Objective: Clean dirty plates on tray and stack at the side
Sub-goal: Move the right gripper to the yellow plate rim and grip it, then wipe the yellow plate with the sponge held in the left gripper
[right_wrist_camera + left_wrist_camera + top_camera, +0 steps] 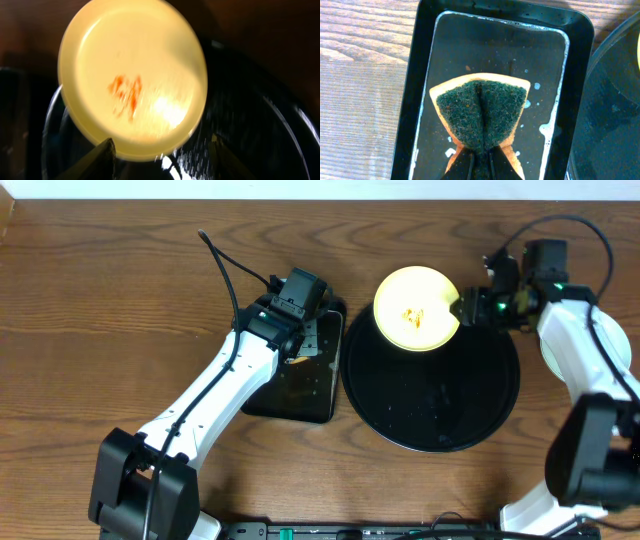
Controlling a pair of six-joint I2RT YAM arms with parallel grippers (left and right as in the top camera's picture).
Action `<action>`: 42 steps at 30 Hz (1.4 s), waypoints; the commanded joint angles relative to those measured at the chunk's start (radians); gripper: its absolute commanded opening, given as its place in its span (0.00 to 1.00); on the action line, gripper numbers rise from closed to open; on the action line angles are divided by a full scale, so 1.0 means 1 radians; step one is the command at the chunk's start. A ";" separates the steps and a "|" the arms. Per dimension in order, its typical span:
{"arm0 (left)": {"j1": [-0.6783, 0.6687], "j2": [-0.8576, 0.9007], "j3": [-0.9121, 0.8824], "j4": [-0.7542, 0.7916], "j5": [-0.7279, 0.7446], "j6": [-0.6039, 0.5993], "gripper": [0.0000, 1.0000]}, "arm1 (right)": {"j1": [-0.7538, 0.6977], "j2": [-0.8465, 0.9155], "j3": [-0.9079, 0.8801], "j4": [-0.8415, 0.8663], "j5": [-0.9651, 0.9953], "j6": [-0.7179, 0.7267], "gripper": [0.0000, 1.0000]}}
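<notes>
Plate (416, 308), one yellow, on one tray (470, 420); right gripper (468, 308) apart, left gripper (481, 162) clamps one sponge (482, 115).

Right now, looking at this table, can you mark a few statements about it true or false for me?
1. The yellow plate has an orange smear in its middle. True.
2. The left gripper pinches a sponge above the rectangular tray. True.
3. The yellow plate lies in the rectangular tray. False: it is at the far-left edge of the round tray.
4. The right gripper is clamped shut. False: its jaws stand apart, next to the plate's edge.
</notes>
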 commanded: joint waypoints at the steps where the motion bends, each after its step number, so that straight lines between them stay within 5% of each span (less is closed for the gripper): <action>1: 0.004 0.006 -0.008 -0.003 -0.020 -0.005 0.08 | 0.017 0.048 0.039 0.032 0.077 0.008 0.55; 12: 0.004 0.006 -0.008 -0.003 -0.020 -0.005 0.08 | 0.023 0.238 0.038 0.079 0.047 0.045 0.42; 19: 0.004 0.006 -0.008 -0.003 -0.020 -0.005 0.08 | 0.035 0.264 0.038 0.067 -0.016 0.034 0.03; 27: 0.004 0.006 -0.008 0.004 -0.014 -0.005 0.08 | 0.035 0.243 0.038 -0.095 0.009 -0.004 0.01; 35: -0.003 0.006 -0.008 0.173 0.272 0.022 0.08 | 0.068 0.178 0.038 -0.268 0.126 -0.003 0.01; 42: -0.082 0.042 -0.008 0.327 0.332 0.013 0.08 | 0.142 0.176 0.017 -0.341 0.178 0.064 0.01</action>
